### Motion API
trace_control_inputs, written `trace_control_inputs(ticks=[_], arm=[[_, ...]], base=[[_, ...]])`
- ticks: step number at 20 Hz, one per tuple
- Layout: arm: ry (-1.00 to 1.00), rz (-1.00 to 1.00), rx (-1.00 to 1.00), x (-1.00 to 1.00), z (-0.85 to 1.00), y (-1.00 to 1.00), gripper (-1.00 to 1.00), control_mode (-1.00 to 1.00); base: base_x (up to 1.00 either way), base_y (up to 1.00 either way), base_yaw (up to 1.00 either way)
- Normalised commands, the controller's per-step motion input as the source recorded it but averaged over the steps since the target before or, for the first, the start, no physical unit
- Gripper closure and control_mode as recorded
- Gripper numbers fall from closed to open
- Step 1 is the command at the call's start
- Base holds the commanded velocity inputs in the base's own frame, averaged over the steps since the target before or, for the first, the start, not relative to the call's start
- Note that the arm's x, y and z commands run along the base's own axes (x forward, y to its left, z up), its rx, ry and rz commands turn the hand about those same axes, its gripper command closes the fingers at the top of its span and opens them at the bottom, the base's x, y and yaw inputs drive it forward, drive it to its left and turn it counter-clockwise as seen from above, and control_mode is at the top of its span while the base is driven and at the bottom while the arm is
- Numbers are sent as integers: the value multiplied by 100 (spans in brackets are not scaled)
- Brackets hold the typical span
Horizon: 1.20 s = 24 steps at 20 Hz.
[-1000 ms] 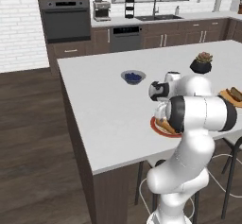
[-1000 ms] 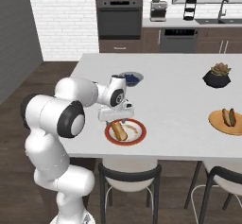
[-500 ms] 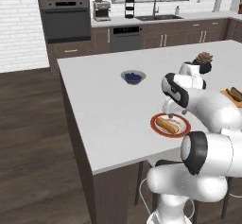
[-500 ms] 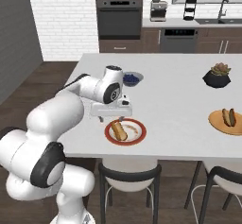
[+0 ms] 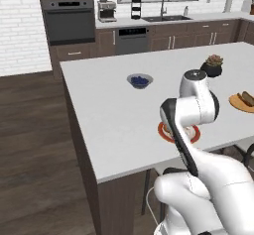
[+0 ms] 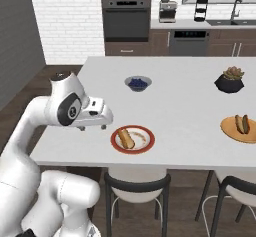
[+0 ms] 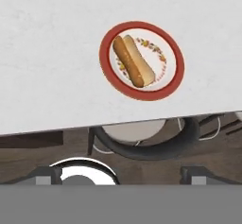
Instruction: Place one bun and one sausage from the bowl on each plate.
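Observation:
The white plate with a red rim (image 6: 145, 142) lies near the counter's front edge and carries a bun with no sausage in it. From above, that plate (image 7: 171, 79) and its bun (image 7: 133, 60) show whole. The tan wooden plate (image 6: 231, 131) at the right holds another bun and a sausage (image 6: 242, 123); it also shows as tan plate (image 5: 236, 101). My gripper (image 6: 94, 126) hangs left of the red-rimmed plate, high over the counter's edge. Its fingertips (image 7: 47, 175) stand wide apart, open and empty. The wooden bowl is out of view.
A small grey bowl of blueberries (image 6: 137, 83) sits mid-counter and a black plant pot (image 6: 230, 81) at the back right. Stools (image 6: 135, 186) stand below the front edge. My arm (image 5: 191, 110) covers most of the red-rimmed plate in the left base view.
The hand has pulled back from over the red-rimmed plate toward the counter's front-left edge and risen. The arm has folded back. Plates and food have not moved.

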Motion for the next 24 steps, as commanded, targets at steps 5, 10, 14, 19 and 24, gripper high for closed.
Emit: trace_control_inputs(ticks=[5, 10, 14, 19, 24], arm=[[-17, -3, 8, -97, 0, -3, -100, -100], [-3, 0, 15, -24, 0, -8, -100, -100], [0, 0, 0, 0, 0, 0, -100, -100], [0, 0, 0, -4, -1, 0, -100, 100], [0, 0, 0, 0, 0, 0, -100, 100]], base=[[0, 0, 0], [0, 0, 0], [0, 0, 0], [-8, -11, -2], [-29, -97, -11]])
